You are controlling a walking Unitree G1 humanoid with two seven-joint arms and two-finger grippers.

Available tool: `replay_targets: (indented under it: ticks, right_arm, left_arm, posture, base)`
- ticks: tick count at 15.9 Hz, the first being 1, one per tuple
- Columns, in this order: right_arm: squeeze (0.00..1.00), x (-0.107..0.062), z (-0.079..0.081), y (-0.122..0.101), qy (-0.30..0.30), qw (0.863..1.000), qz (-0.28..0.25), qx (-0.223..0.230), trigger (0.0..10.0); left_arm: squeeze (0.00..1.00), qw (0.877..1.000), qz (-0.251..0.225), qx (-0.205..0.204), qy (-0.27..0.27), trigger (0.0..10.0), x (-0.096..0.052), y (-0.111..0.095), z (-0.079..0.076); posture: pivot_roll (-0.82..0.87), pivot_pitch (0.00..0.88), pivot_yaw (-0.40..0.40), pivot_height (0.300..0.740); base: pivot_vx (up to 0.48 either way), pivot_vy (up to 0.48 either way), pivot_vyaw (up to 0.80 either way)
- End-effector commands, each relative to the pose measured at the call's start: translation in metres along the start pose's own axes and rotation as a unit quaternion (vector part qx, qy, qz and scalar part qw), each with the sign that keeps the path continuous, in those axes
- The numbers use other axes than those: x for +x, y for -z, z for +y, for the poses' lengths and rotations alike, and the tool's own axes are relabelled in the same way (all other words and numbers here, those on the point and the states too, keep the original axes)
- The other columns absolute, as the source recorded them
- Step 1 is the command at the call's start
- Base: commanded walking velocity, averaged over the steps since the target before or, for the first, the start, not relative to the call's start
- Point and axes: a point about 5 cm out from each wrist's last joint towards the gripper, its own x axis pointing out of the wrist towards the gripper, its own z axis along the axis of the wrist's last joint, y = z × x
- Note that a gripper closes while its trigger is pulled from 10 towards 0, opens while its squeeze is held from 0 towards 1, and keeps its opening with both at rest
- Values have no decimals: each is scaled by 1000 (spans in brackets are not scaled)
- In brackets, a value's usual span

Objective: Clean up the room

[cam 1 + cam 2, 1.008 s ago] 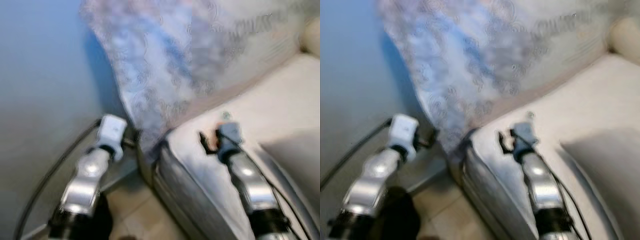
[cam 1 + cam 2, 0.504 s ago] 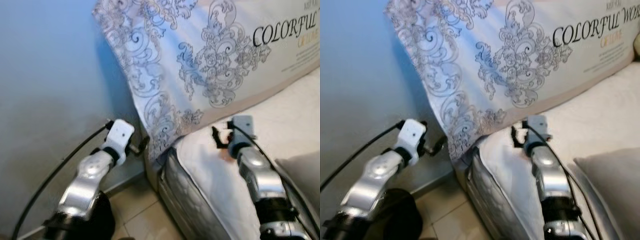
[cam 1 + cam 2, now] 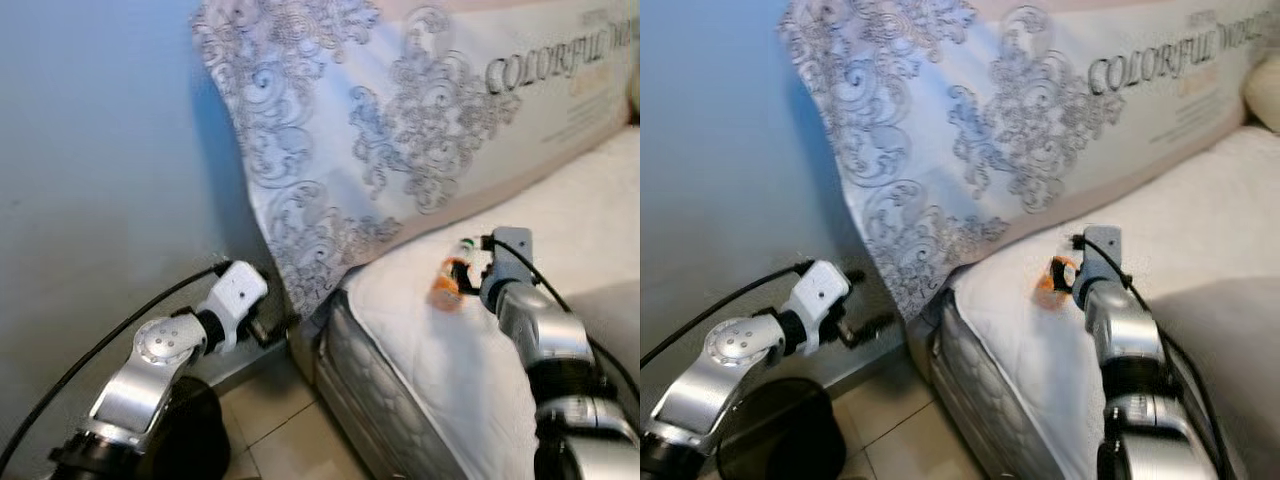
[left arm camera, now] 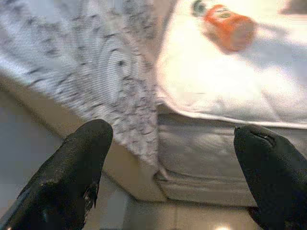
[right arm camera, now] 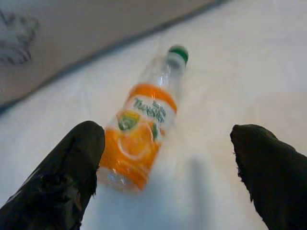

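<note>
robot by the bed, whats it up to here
The robot is going for an orange-labelled plastic bottle lying on its side on the white mattress, near the patterned pillow. Its right end effector is open and lined up with the bottle, not yet gripping it. The left end effector, also open, hangs low beside the bed corner.

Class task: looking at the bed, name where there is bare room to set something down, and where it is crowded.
Bare sheet lies on the mattress between the bottle and the far cushion. It is crowded near the corner: the bottle lies there with the open right gripper around it, and the big pillow leans along the back.
</note>
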Motion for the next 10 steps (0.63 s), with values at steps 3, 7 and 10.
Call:
replay_targets:
  ticks: [3, 7, 10]
  right_arm:
    - [0, 10, -4, -8, 3, 1000, 21, -8, 10000]
    - [0, 15, -2, -3, 13, 998, 50, 42, 10000]
    - [0, 17, 1, 0, 29, 993, 49, 101, 10000]
  left_arm:
    - [835, 1000, 7, 11, 23, 10000, -6, -2, -1]
    - [835, 999, 16, 16, 33, 10000, -11, -2, -3]
    - [835, 999, 21, 20, 37, 10000, -16, -2, -3]
  posture:
    - [53, 0, 29, 740]
    - [78, 0, 38, 740]
    - [107, 0, 41, 740]
  base:
    - [0, 0, 0]
    - [0, 0, 0]
    - [0, 0, 0]
